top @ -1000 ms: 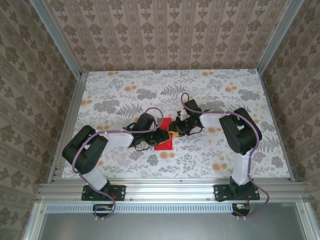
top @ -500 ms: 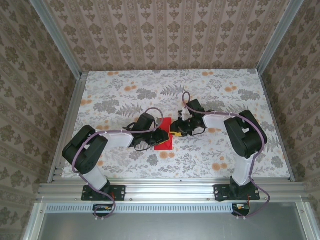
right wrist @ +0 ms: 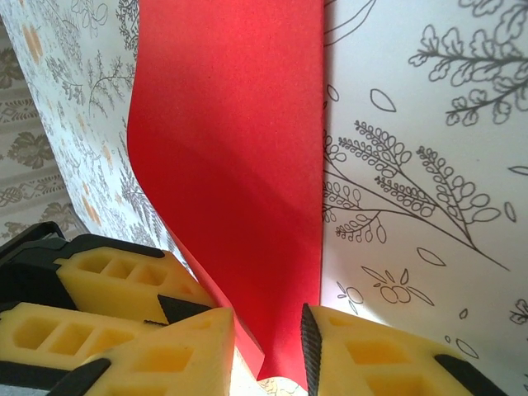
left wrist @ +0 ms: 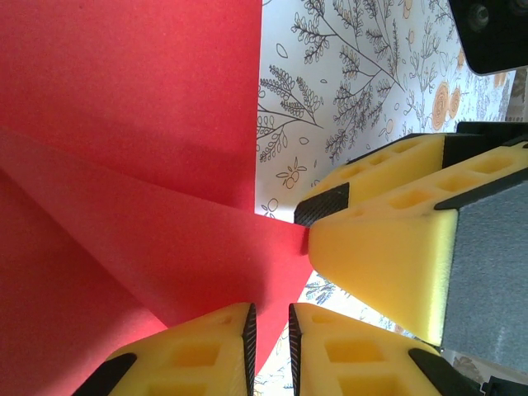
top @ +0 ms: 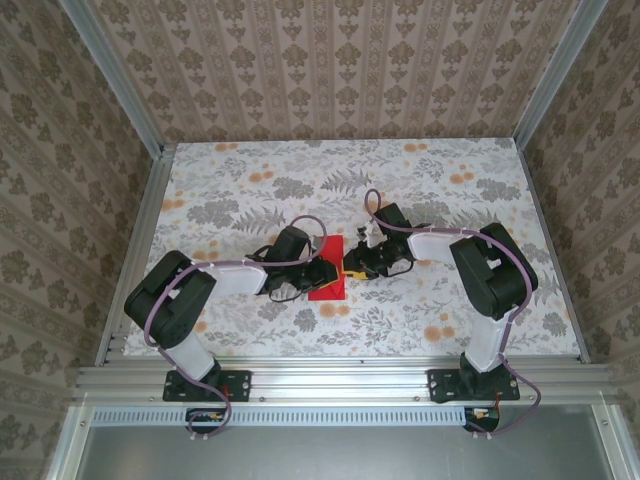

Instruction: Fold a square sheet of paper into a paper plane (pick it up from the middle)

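The square sheet of paper [top: 328,287] is bright red and partly folded, lying mid-table between both arms. In the left wrist view the sheet [left wrist: 132,107] shows a diagonal flap ending in a point. My left gripper [left wrist: 271,320] stands over the flap's lower edge, jaws a narrow slit apart, not pinching. The right gripper's yellow finger [left wrist: 388,239] touches the flap's point. In the right wrist view the sheet [right wrist: 239,148] curls up on its left side. Its near end sits between the open jaws of my right gripper [right wrist: 268,334]. From above, the left gripper [top: 322,272] and right gripper [top: 352,264] nearly meet.
The floral table [top: 420,170] stretches free behind and beside the paper. Patterned walls on aluminium posts [top: 150,190] close in three sides. The left gripper's yellow fingers [right wrist: 107,276] crowd the right gripper's left side.
The right arm has swung slightly, bringing its gripper a little nearer and closer to the paper's right edge. The left gripper's jaws have narrowed a bit; the left arm stays put.
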Motion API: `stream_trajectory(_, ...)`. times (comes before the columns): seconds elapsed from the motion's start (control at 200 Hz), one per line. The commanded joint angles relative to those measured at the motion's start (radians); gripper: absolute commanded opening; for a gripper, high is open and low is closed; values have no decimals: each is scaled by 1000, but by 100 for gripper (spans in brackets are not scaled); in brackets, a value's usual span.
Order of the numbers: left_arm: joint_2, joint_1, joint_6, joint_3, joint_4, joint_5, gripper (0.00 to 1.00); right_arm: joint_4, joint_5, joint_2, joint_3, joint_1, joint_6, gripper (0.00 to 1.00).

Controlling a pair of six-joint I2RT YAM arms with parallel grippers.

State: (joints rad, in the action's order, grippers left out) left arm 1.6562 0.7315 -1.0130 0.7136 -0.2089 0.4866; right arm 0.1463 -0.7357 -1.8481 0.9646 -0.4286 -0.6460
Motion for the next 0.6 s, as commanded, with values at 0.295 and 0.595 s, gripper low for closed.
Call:
stream_trajectory(0.295, -6, -8, 19, 5, 40, -9, 23, 4, -29, -11, 16, -9, 38, 11)
stream_trajectory(0.595, -143, -5, 1, -85, 84, -95, 47, 62, 10, -29, 61, -10, 141, 4)
